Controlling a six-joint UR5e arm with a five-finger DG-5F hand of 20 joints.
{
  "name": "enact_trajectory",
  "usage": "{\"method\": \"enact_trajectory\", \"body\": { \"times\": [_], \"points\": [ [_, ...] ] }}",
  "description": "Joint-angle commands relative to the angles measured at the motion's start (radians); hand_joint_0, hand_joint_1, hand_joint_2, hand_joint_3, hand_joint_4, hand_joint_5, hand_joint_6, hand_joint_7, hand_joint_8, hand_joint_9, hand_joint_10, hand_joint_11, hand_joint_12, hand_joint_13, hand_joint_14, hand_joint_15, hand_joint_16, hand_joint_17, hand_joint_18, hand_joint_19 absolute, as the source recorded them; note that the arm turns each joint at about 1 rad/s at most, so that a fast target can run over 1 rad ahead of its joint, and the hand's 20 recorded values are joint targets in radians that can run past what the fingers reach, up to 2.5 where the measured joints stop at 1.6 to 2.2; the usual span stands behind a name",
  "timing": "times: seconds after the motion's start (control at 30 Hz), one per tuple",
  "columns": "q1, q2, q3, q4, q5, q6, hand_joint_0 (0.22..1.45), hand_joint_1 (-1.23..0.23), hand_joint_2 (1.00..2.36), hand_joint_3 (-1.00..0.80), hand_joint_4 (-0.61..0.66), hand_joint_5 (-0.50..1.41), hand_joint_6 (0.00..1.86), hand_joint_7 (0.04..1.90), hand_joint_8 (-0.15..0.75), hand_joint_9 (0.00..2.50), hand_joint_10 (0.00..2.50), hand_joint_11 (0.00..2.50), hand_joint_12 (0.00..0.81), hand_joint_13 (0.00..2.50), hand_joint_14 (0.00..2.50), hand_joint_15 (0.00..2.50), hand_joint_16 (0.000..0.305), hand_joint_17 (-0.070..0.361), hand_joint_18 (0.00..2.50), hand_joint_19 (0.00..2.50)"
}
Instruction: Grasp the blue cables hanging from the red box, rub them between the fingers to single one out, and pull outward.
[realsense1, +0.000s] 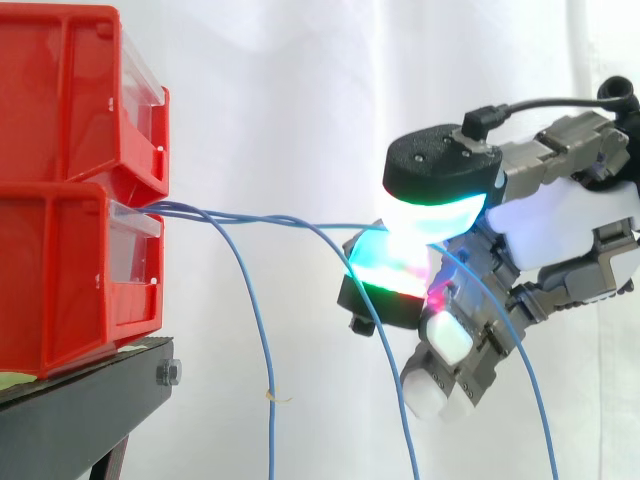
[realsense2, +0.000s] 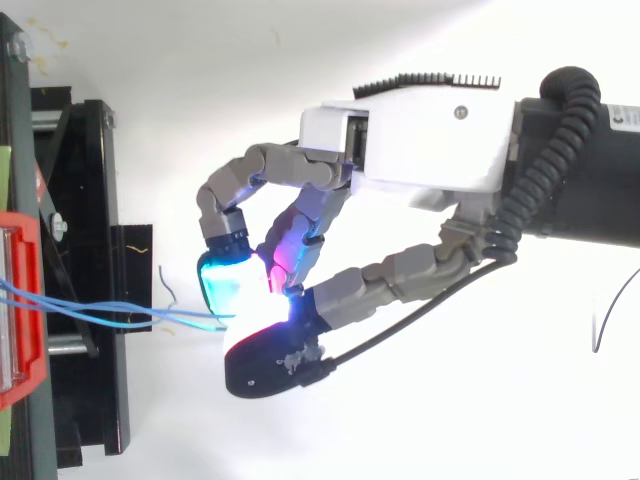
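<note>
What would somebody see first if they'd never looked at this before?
The hand on the right, its fingertips glowing cyan, green and white as they pinch thin blue cables. Next, the bright red bins stacked at the left, where the cables come out and droop in loops.

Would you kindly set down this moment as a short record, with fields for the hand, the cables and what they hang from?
cables: thin blue cables run level from the bins to the hand; several strands droop downward
hand: robot hand, entering from the side view's right, shut on the cables
pinch: glowing fingertip pads pressed together on the strands
source: two stacked red plastic bins; the cables come out where the two meet
support: black stand under the bins
backdrop: white curtain
</note>
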Motion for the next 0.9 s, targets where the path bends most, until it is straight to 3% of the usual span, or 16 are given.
{"method": "enact_trajectory", "body": {
  "times": [0.0,0.07,0.2,0.4,0.87],
  "points": [
    [0.001,0.000,-0.021,0.019,0.000,-0.003,0.60,-0.78,1.01,-0.09,-0.05,-0.01,0.78,1.24,0.295,1.08,0.00,0.13,0.432,0.75,0.01,0.24,0.052,0.117,0.71,0.23],
    [0.001,0.000,-0.081,0.085,-0.002,0.006,0.60,-0.78,1.01,-0.09,-0.05,-0.01,0.78,1.24,0.294,1.07,0.00,0.13,0.432,0.75,0.01,0.24,0.052,0.117,0.70,0.23],
    [-0.001,0.000,-0.108,0.147,0.000,0.006,0.60,-0.78,1.01,-0.10,-0.05,-0.01,0.78,1.23,0.294,1.07,0.00,0.13,0.432,0.74,0.01,0.24,0.052,0.117,0.70,0.23],
    [0.001,0.000,-0.111,0.185,-0.002,0.006,0.60,-0.77,1.01,-0.09,-0.05,-0.01,0.78,1.23,0.291,1.07,0.00,0.13,0.429,0.74,0.01,0.24,0.052,0.117,0.69,0.23],
    [0.007,0.000,-0.111,0.187,-0.002,-0.001,0.60,-0.77,1.01,-0.09,-0.06,-0.01,0.78,1.23,0.292,1.07,0.00,0.13,0.432,0.73,0.01,0.24,0.052,0.117,0.68,0.22]
  ]
}}
